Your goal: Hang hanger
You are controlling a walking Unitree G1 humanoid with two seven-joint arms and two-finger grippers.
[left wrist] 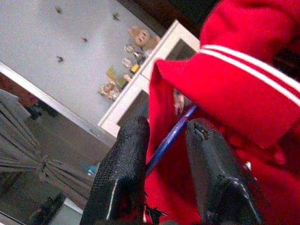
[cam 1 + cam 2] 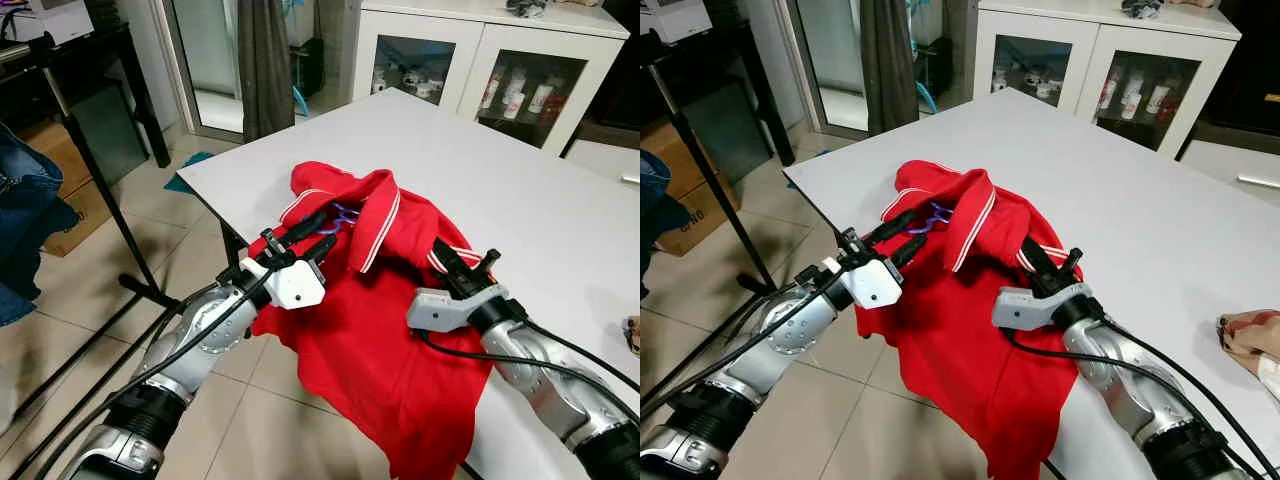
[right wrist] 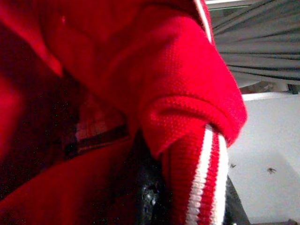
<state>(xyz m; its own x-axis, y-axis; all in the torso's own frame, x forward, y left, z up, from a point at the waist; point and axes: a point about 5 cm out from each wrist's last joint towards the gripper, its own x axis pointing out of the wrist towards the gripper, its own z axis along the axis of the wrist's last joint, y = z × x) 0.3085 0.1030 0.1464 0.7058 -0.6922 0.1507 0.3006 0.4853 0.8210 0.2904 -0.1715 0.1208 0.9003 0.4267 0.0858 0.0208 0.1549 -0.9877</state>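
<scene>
A red polo shirt (image 2: 385,300) with white-striped trim lies on the white table (image 2: 520,190) and droops over its near edge. A purple hanger (image 2: 345,213) pokes out at the collar. My left gripper (image 2: 328,227) is at the collar, its fingers (image 1: 122,178) apart on either side of the hanger's thin rod (image 1: 180,123), with red cloth beside it. My right gripper (image 2: 447,255) is on the shirt's other side, shut on a striped sleeve cuff (image 3: 201,178).
A black clothes rack (image 2: 95,175) stands on the tiled floor at the left with jeans (image 2: 25,215) on it. A white glass-door cabinet (image 2: 500,75) is behind the table. A beige thing (image 2: 1248,335) lies at the table's right edge.
</scene>
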